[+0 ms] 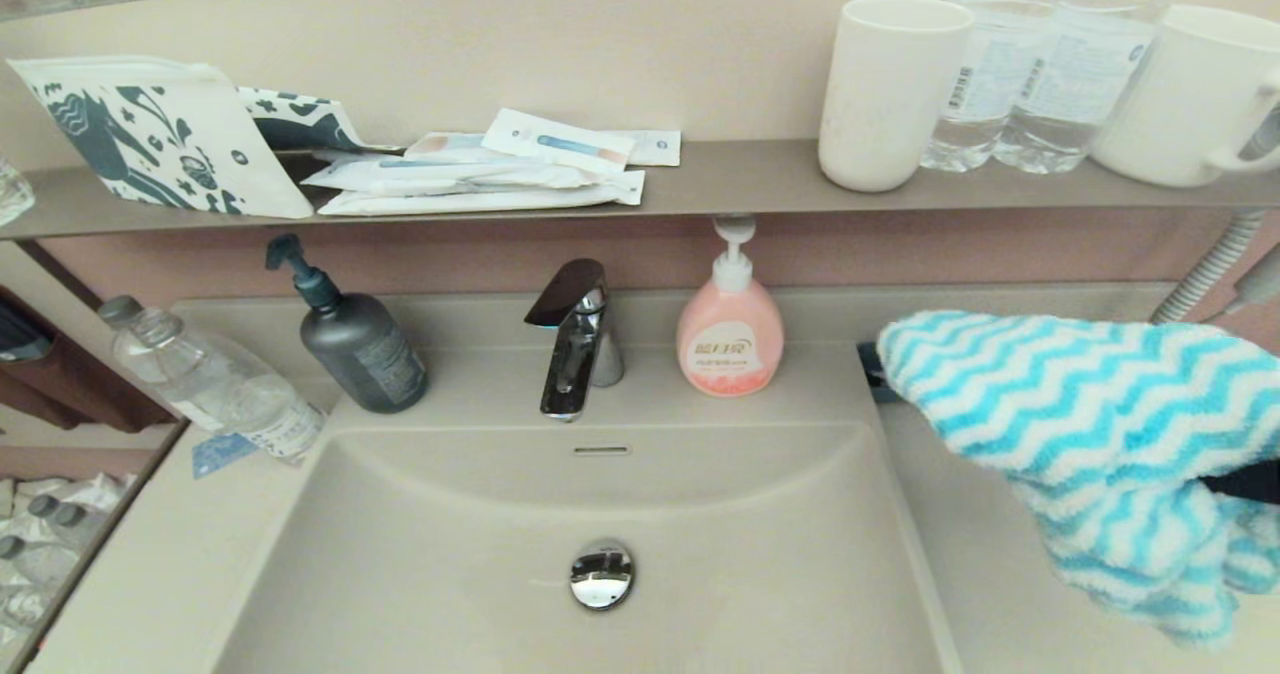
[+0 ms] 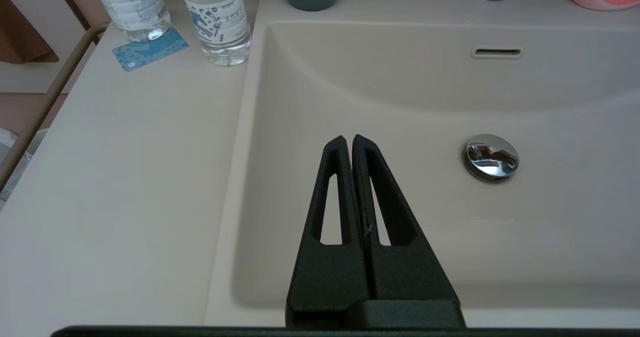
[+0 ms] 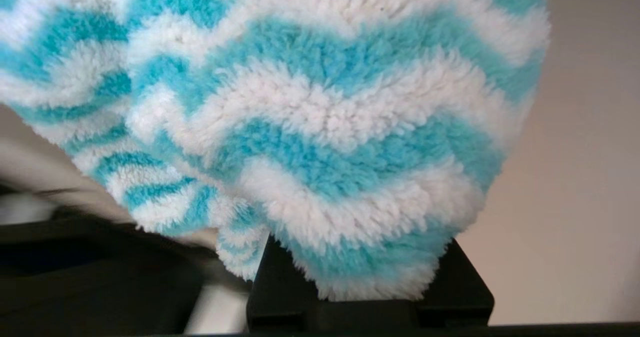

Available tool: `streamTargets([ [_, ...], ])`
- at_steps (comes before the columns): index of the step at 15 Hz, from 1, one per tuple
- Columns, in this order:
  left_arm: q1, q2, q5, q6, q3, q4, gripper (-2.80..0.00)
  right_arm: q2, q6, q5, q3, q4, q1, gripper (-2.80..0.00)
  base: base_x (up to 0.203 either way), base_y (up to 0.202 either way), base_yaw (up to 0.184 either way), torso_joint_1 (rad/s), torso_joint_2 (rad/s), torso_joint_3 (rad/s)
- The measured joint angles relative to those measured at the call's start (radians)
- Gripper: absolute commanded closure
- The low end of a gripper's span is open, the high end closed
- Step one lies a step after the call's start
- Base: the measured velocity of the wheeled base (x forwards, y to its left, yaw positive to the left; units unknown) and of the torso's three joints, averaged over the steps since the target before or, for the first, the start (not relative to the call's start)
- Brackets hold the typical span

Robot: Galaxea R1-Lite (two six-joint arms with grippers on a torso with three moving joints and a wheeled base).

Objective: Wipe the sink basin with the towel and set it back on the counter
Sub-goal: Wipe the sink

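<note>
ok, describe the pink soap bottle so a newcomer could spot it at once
Start at the sink basin and go up to the chrome faucet on its back ledge. The pink soap bottle stands just to the faucet's right, under the wall shelf. It is squat, round and peach-pink with a white pump, unlike the tall dark grey pump bottle left of the faucet.

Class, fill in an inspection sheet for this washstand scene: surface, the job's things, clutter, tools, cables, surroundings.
Surface: counter, beige, bare patches.
Job's things: towel lifted above the counter's right side; sink basin with drain plug.
Clutter: dark pump bottle, pink soap bottle, water bottle, blue card.
Tools: left tool shut, over the basin; right tool hidden by the towel.
Cables: grey hose.
Surroundings: shelf with cups, bottles, packets.
</note>
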Motion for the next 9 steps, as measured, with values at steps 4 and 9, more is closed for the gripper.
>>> streamTargets([
  [4, 0.0, 0.0, 0.0, 0.0, 0.0, 0.0, 0.0, 0.08, 0.264, -0.022, -0.103, -0.052, 0.31, 0.0, 0.0, 0.0, 0.0, 0.0, 0.0, 0.0],
  [9, 0.0, 0.0, 0.0, 0.0, 0.0, 0.0, 0.0, 0.284, 0.395, -0.182, -0.167, -0.174, 0.555, 0.0, 0.0, 0.0, 0.0, 0.0, 0.0, 0.0],
])
